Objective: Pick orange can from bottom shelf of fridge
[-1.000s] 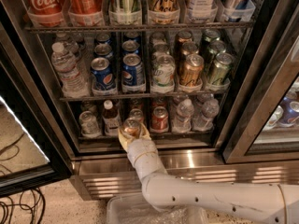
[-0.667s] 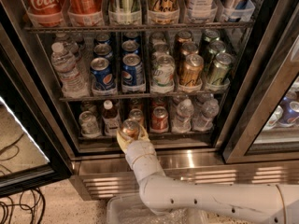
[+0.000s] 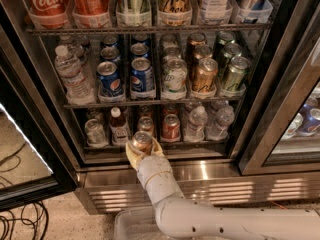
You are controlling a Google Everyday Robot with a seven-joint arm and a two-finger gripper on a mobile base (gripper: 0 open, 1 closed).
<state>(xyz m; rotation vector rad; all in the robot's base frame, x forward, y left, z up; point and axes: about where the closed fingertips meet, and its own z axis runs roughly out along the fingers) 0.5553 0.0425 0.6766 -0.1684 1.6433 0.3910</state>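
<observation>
The fridge stands open in front of me. Its bottom shelf holds cans and bottles. My gripper reaches up from the white arm to the shelf's front edge, left of centre. Its pale fingers are shut around the orange can, whose silver top faces me. A second orange-brown can stands just behind it. A red can stands right of that.
A silver can and a small white-capped bottle stand left of the gripper, water bottles to the right. The shelf above holds Pepsi, bronze and green cans. The open door is at left, cables lie on the floor.
The gripper with the orange can has shifted very slightly toward me and down; otherwise nothing has visibly moved.
</observation>
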